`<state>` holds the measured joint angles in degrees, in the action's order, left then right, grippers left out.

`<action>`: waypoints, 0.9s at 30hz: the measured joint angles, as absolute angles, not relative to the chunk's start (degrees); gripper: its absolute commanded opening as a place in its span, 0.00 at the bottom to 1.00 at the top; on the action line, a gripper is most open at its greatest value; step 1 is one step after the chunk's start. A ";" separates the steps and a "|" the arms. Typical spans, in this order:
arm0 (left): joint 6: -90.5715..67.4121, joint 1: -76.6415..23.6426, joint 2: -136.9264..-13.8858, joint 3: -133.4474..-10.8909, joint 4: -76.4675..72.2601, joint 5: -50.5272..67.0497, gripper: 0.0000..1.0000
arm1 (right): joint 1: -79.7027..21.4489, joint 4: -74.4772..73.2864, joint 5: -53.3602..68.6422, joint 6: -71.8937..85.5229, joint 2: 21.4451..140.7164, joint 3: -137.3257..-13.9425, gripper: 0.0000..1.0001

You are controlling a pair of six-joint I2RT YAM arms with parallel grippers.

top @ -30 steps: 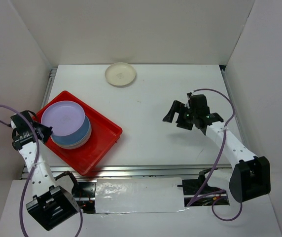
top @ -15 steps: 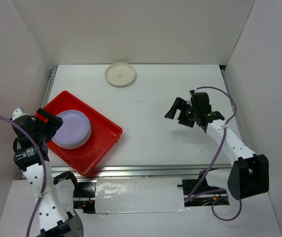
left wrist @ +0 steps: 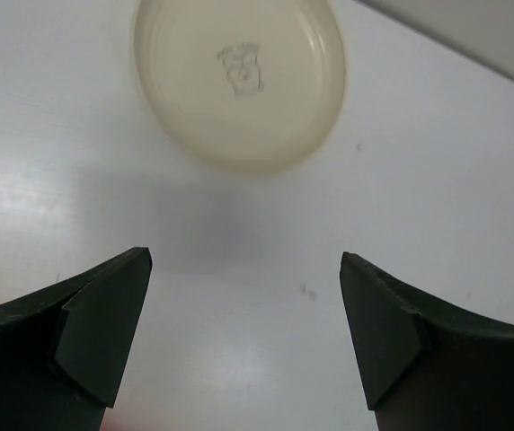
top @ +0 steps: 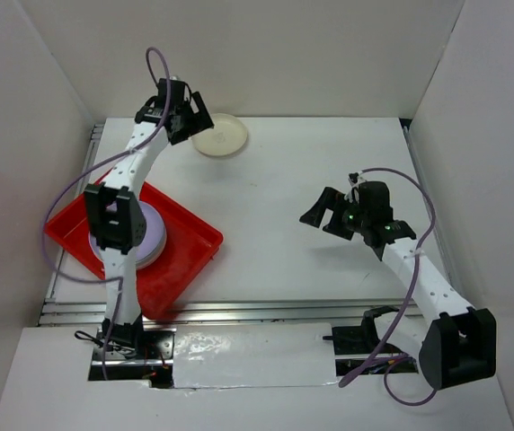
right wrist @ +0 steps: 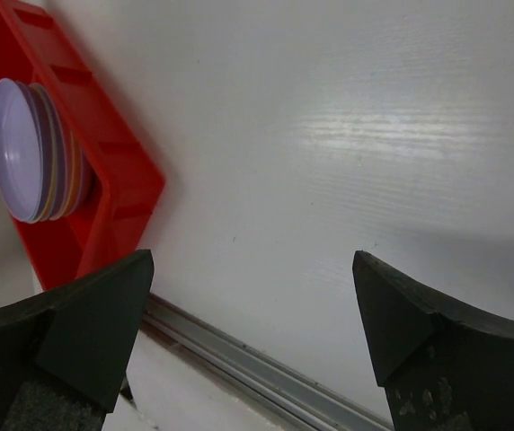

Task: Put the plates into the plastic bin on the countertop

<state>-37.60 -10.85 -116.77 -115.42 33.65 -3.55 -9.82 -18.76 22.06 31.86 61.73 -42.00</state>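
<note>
left arm [top: 140, 162] stretched far forward, left gripper [top: 178, 121] tilted down at its end, jaws wide apart, holding nothing, right arm [top: 419, 269] bent, reaching inward, right gripper [top: 324, 218] pointing left, jaws wide apart, empty

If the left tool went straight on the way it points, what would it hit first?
Probably the cream plate straight ahead of the open left tool, though depth is unclear and it might touch the countertop just short of it.
</note>
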 measured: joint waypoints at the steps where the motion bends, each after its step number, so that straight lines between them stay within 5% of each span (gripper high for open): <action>1: -37.93 -10.39 -122.32 -122.06 34.96 -3.57 0.99 | -9.69 -18.09 23.29 31.88 60.86 -40.84 1.00; 4: -39.99 -8.03 -132.88 -130.50 33.17 -2.81 0.99 | -9.56 -16.67 27.16 32.18 60.20 -38.50 1.00; 11: -47.37 -0.97 -134.65 -115.90 23.66 -1.19 0.99 | -11.20 -12.95 32.08 33.45 60.20 -35.00 1.00; 21: -49.91 -4.58 -142.28 -122.93 15.14 -1.17 0.99 | -14.68 -12.29 30.44 33.10 55.94 -32.56 1.00; 25: -51.13 -6.61 -146.06 -125.84 13.98 -2.61 0.84 | -14.87 -14.04 29.04 32.05 52.73 -32.84 1.00; 27: -51.75 -7.14 -147.06 -127.57 15.11 -4.91 0.65 | -14.87 -15.20 28.56 31.70 51.00 -33.23 1.00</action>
<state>-51.75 -7.14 -147.06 -127.57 15.11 -4.91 -14.87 -15.20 28.56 31.70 51.00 -33.23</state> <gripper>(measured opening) 0.806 0.997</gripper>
